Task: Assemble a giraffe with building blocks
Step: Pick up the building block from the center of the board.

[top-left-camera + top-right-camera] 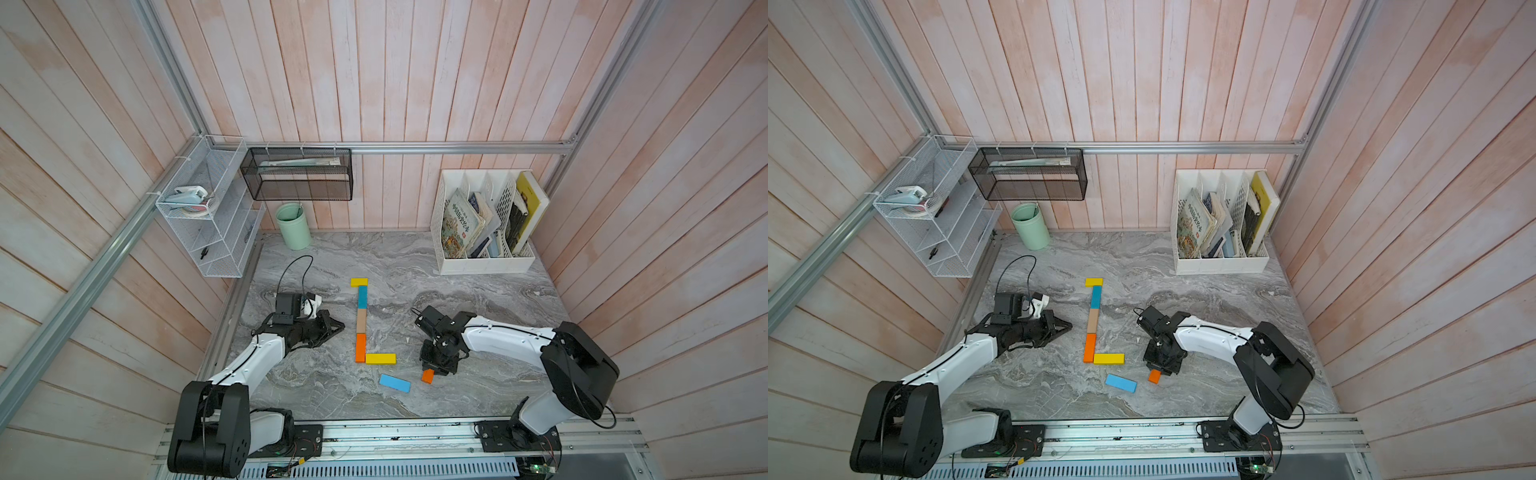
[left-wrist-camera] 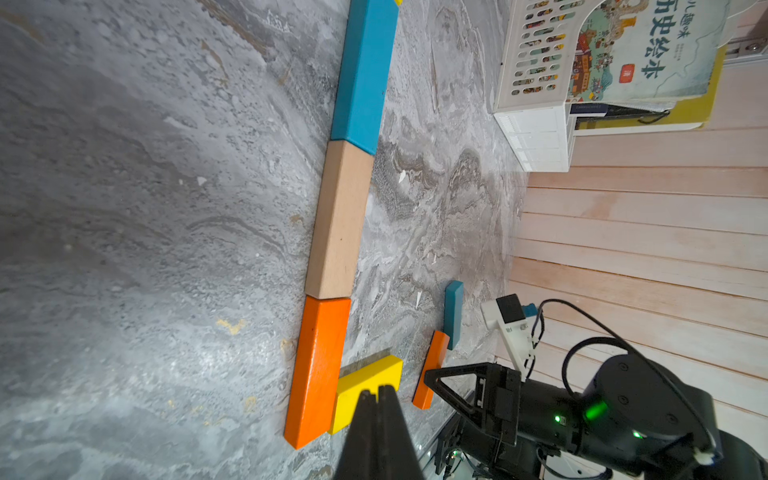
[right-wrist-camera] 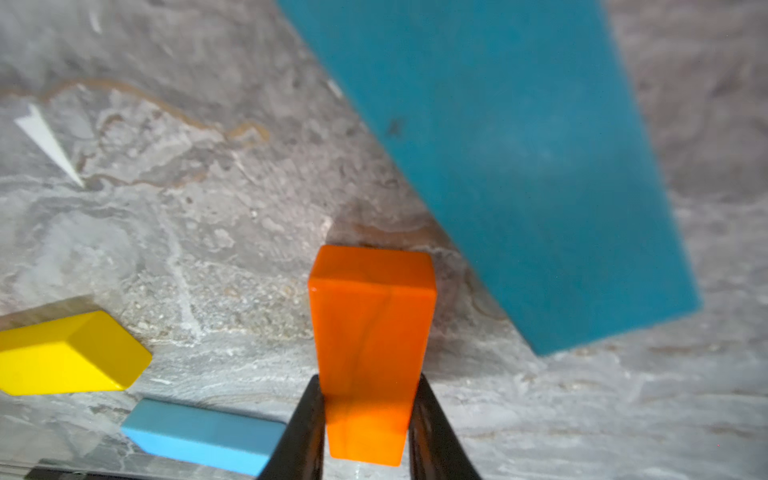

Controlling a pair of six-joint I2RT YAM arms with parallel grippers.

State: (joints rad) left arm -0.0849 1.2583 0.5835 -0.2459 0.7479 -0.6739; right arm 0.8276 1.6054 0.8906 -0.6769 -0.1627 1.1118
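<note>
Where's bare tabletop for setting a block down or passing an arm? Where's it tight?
Free: back of the table between mint cup and file rack; front-left strip between left arm and light blue block. Crowded: front right, where yellow body block, light blue block, loose teal block and the right gripper, closed on the orange block, sit close.

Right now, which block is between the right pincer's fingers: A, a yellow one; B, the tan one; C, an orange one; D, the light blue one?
C: in the right wrist view the right pincer has its fingers against both sides of the orange block.
</note>
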